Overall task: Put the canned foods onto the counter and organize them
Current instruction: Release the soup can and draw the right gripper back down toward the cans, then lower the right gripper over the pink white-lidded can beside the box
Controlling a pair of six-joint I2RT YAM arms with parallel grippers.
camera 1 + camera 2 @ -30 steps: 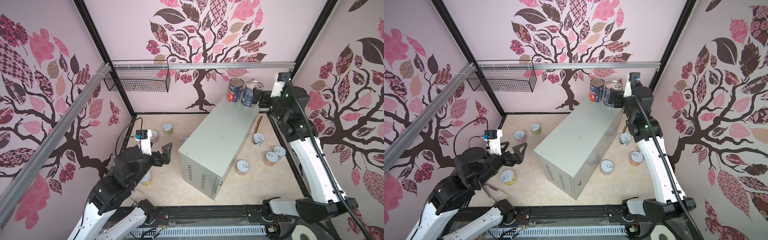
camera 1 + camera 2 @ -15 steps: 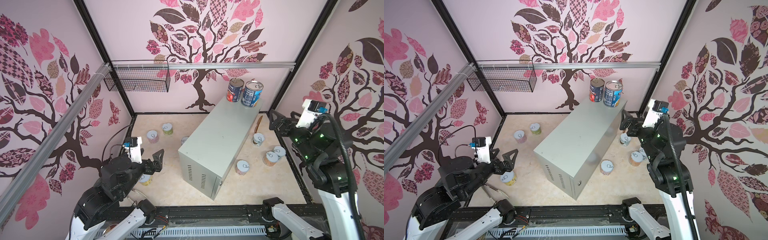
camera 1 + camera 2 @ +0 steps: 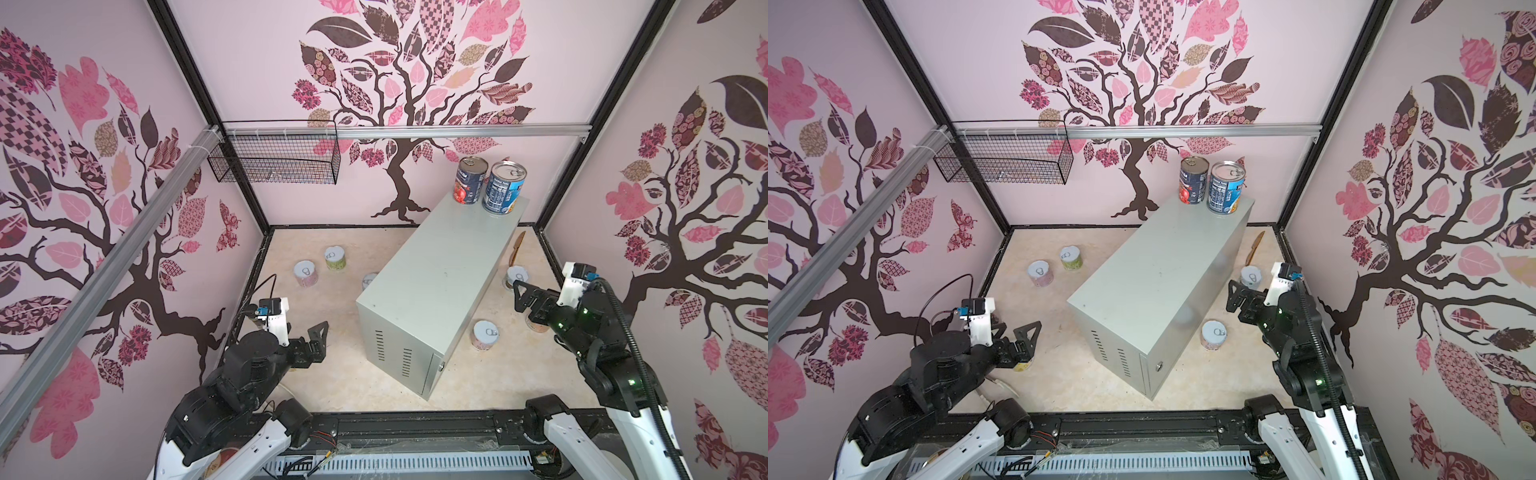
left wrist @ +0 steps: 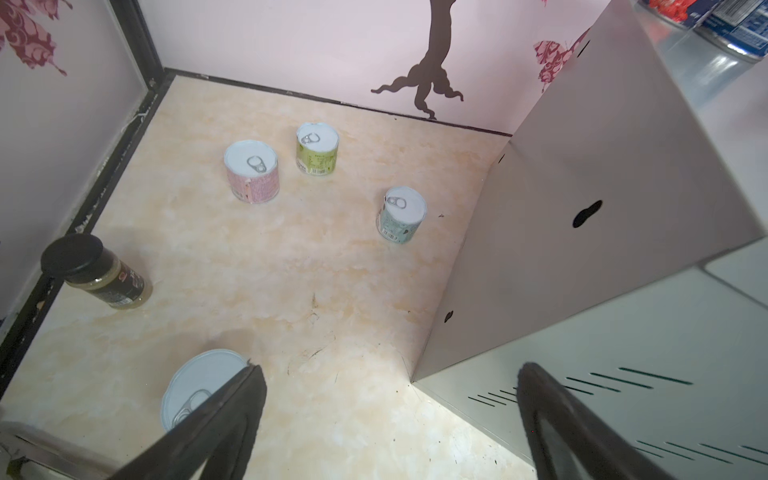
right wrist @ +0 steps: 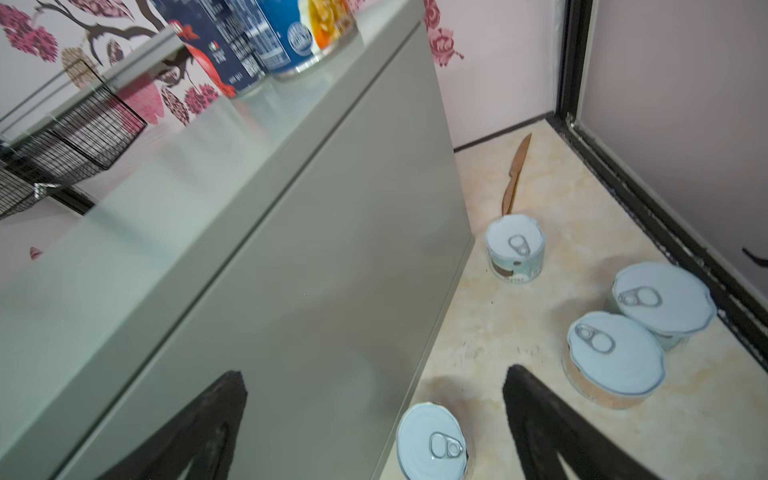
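both tools are spread wide and hold nothing. the left tool (image 4: 391,368) hangs over the floor (image 4: 291,270) on one side of the worktop (image 3: 449,266), and the right tool (image 5: 376,374) on the other side. two tall cans (image 3: 471,183) stand at the worktop's far end. the short cans (image 4: 252,171) are all on the floor, four to each side. the step looks like a first pick of a short can. for the left, the nearest can (image 4: 199,386) sits just under one finger: centre over its lid, drop straight down, and close on its wall below the rim. for the right, the side can (image 5: 430,440) stands close to the worktop's flank, so i would turn the jaws to run along the metal. set each can upright beside the tall cans, filling rows from the back, and leave the jar (image 4: 95,272) alone.
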